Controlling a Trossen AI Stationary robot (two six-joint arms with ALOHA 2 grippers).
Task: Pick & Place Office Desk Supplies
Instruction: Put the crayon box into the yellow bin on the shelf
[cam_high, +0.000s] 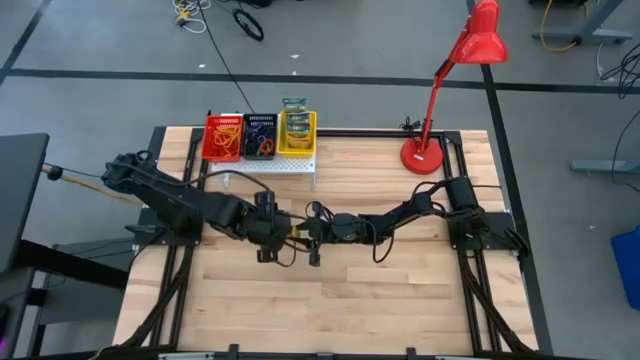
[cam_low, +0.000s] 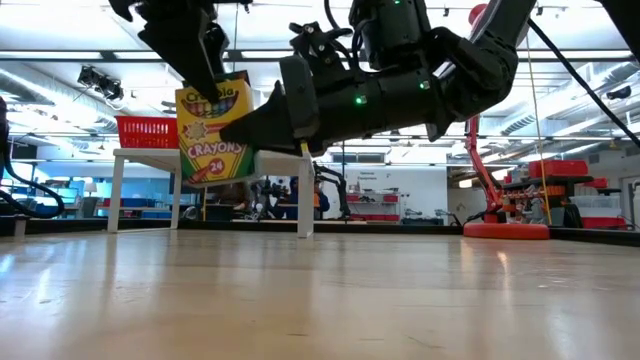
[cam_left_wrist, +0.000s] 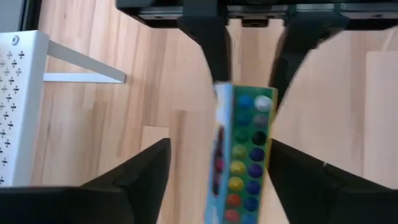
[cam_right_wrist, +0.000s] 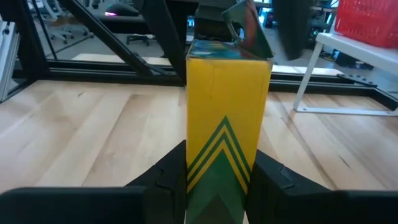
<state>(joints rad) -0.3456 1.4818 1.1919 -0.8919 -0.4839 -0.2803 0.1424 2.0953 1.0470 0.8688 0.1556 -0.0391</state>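
Crayon box (cam_high: 299, 232) sits at frame centre in the high view, between the left gripper (cam_high: 266, 231) and right gripper (cam_high: 314, 236). In the low view it hangs at upper left, above the table (cam_low: 320, 290). The left wrist view shows the left fingers (cam_left_wrist: 140, 180) spread clear of it. In the right wrist view, the right jaws clamp its lower sides.

Both arms meet mid-table, left hand (cam_high: 268, 232) spread open, right hand (cam_high: 312, 236) gripping.
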